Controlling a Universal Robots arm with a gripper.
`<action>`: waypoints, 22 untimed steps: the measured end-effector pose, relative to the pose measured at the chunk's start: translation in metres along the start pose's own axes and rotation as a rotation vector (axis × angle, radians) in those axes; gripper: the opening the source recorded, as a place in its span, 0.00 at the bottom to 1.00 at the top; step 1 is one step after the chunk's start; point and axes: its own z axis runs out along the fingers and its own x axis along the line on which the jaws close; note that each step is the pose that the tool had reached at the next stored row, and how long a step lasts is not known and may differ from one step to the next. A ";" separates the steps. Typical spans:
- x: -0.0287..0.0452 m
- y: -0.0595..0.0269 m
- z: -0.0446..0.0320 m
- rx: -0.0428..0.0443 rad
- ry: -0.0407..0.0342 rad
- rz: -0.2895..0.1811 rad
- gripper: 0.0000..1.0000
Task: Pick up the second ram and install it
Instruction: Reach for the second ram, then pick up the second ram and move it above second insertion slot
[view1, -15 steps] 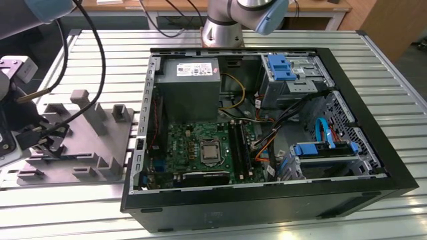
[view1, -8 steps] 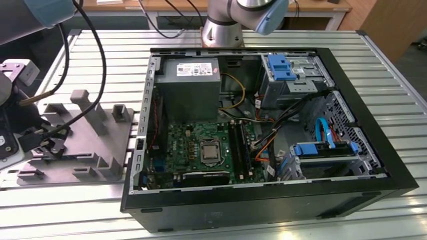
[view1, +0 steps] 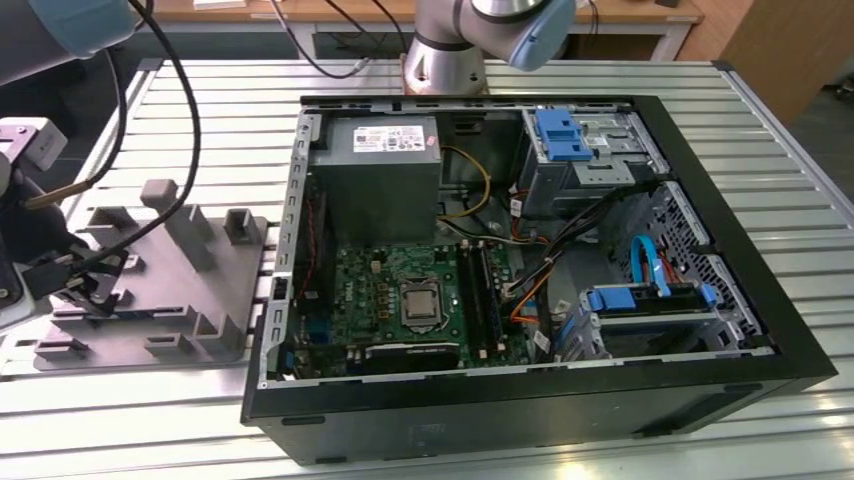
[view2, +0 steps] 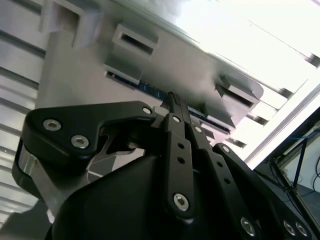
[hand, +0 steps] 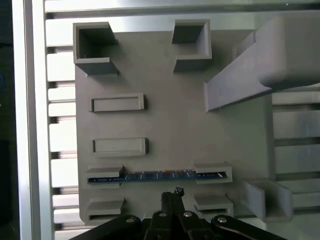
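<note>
The second ram stands on its long edge in a pair of slotted holders on the grey fixture tray. It shows as a thin dark strip with a bluish top edge. In the second wrist view the ram runs across just beyond the fingertips. My gripper hangs over the tray with its black fingers drawn together and nothing between them, a little to one side of the stick and apart from it. In the exterior view the gripper is low over the tray's near corner, at the exterior view's left.
An open black computer case lies at the exterior view's right, with the green motherboard and long black memory slots inside. Cables, a power supply and blue drive brackets crowd the case. The tray carries raised blocks and a slanted rib.
</note>
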 end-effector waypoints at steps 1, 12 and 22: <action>0.0017 0.0003 0.0007 0.0001 0.0001 -0.001 0.10; 0.0042 0.0028 0.0061 0.0000 0.0003 -0.005 0.10; 0.0042 0.0030 0.0063 0.0000 0.0002 -0.005 0.10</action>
